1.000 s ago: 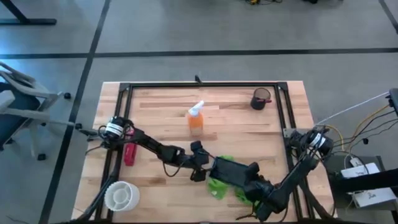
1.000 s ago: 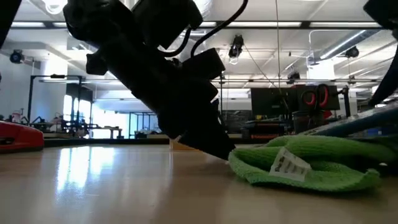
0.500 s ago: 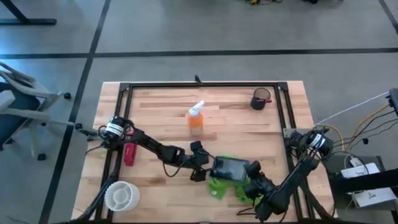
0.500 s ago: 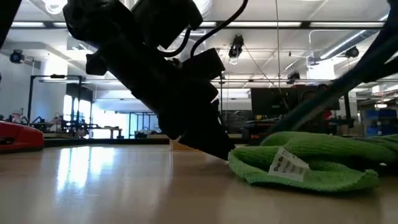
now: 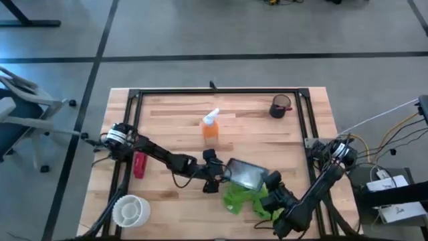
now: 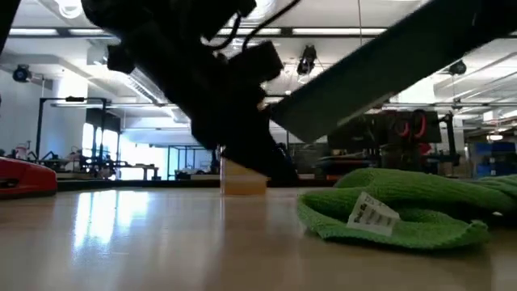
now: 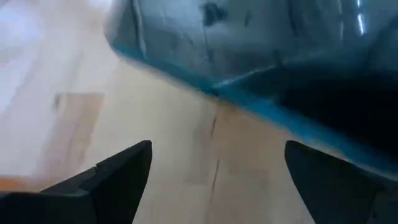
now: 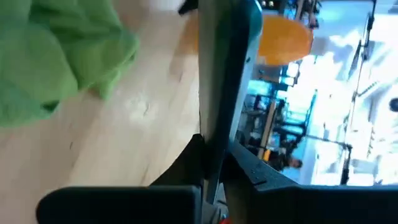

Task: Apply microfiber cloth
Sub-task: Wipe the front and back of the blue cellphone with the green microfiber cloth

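Bright overhead strip lighting, glare sheen on the table (image 6: 121,242), arms backlit black, wrist views blurred

Grey concrete floor (image 5: 267,40) with dark seams, a chair (image 5: 17,100), bright ceiling strip lights (image 6: 323,32)

Lime-green microfiber cloth (image 6: 404,212): soft napped fabric, matt, crumpled folds, white sewn label of paper or woven stuff. Dark flat rectangular tablet (image 5: 245,174): glossy glass-like face reflecting room lights, thin smooth edge in the right wrist view. Pale butcher-block wooden table (image 5: 174,127): smooth, semi-gloss, strong reflections in the low view; black matt metal frame around it. Orange translucent plastic spray bottle (image 5: 210,128), white plastic nozzle. Left gripper fingers (image 7: 118,177): matt black plastic.
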Controlling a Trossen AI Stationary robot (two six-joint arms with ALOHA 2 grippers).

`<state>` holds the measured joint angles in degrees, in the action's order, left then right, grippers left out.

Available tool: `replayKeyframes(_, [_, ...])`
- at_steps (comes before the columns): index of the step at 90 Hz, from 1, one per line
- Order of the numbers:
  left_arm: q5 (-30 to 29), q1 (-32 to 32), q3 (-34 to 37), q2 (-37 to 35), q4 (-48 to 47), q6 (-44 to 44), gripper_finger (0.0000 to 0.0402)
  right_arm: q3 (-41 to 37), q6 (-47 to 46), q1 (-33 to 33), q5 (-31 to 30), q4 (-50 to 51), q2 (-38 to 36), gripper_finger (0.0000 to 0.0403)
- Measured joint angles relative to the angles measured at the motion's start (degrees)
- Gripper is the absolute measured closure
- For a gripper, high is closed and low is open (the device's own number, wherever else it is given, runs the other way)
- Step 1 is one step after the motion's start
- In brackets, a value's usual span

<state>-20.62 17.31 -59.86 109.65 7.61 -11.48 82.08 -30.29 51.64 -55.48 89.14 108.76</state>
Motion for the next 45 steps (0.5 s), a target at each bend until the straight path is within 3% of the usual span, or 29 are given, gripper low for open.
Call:
replayKeyframes(10, [1.32, 1.58, 0.00, 0.07, 3.49, -0.45, 0.0051, 1.71, -3.63, -0.78, 0.10, 0.43, -2.34, 0.0394])
replayKeyframes(32, [-0.05, 6.78, -0.02, 1.59, 15.19, 1.53, 0.0051, 1.44, -13.52, -3.60, 6.98, 1.10, -11.50, 0.0394])
replayKeyframes(45, [-5.18, 8.60, -0.13, 2.71, 18.13, 2.98, 0.0051, 1.38, -22.69, -4.77, 11.30, 0.43, -17.11, 0.0394])
